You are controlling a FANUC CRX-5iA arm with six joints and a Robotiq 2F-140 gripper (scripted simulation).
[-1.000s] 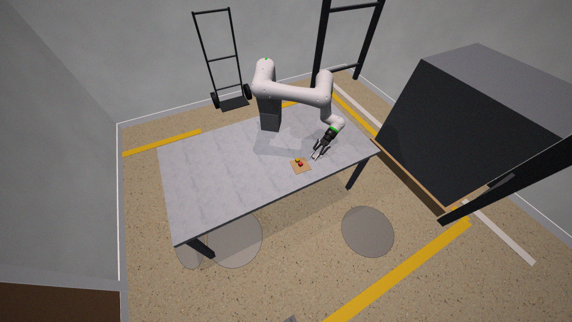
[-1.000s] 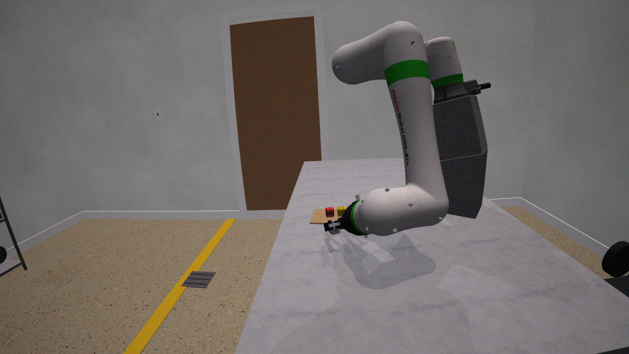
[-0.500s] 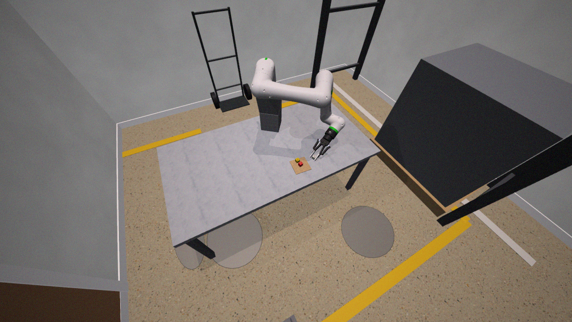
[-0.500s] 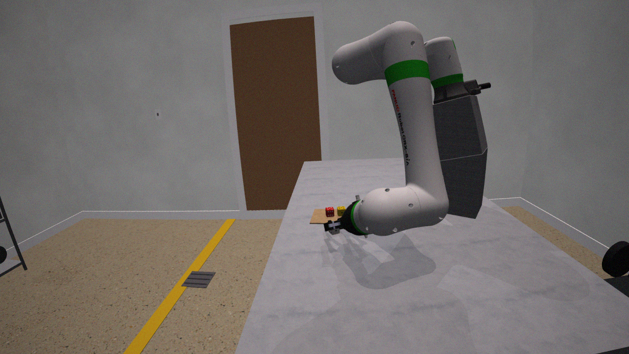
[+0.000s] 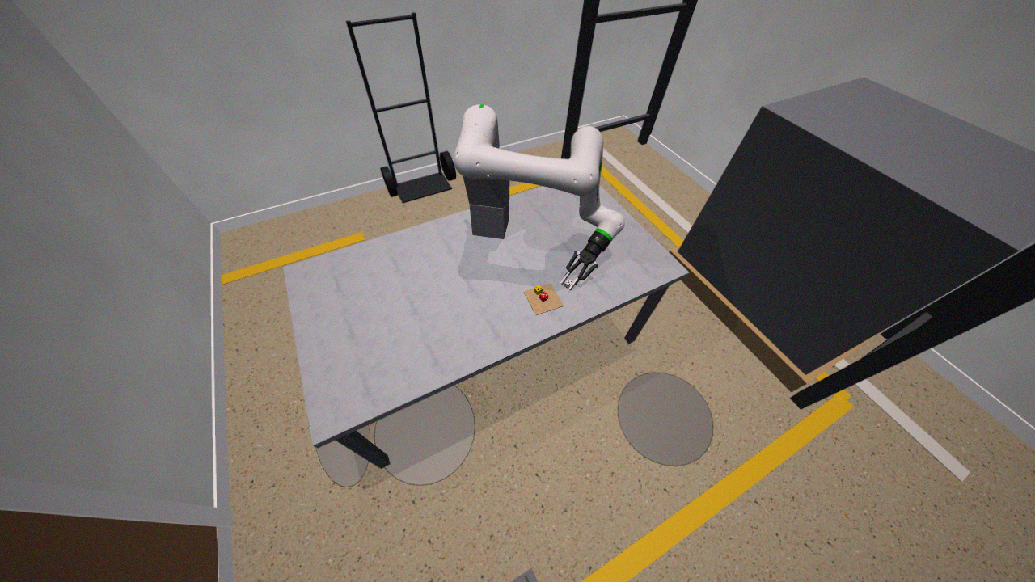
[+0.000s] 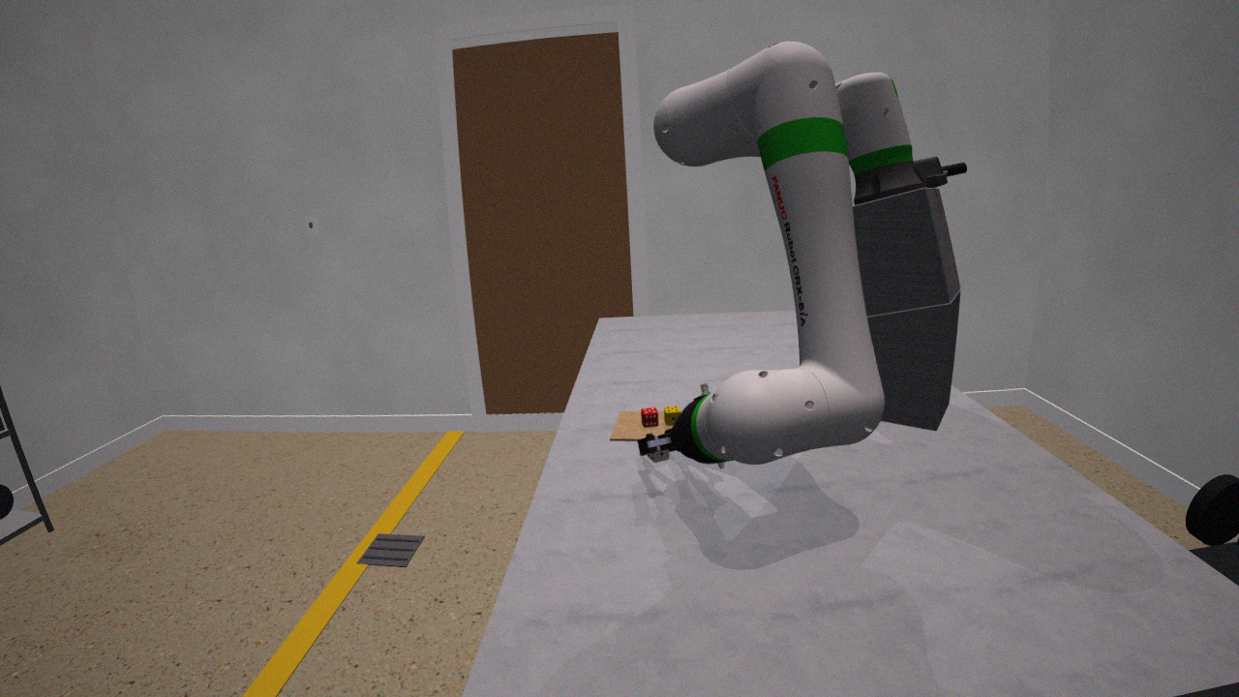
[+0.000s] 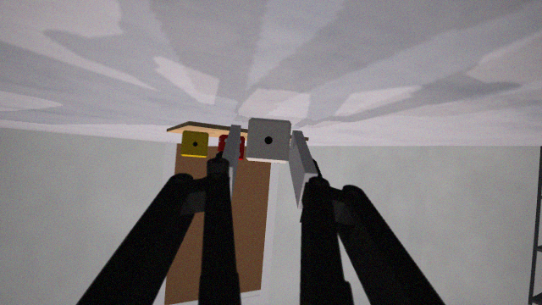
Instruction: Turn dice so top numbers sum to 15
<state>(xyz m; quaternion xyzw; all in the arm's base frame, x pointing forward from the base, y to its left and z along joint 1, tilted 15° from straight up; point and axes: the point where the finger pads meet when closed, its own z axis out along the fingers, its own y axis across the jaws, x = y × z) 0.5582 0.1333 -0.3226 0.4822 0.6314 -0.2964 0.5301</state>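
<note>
Two dice on the mat, the third beside it

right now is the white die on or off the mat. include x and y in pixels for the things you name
Off. The top view shows the white die (image 5: 568,283) (image 6: 658,457) (image 7: 268,140) beyond the edge of the mat (image 5: 542,308) (image 6: 627,426) (image 7: 196,127), with a strip of table between them.
</note>
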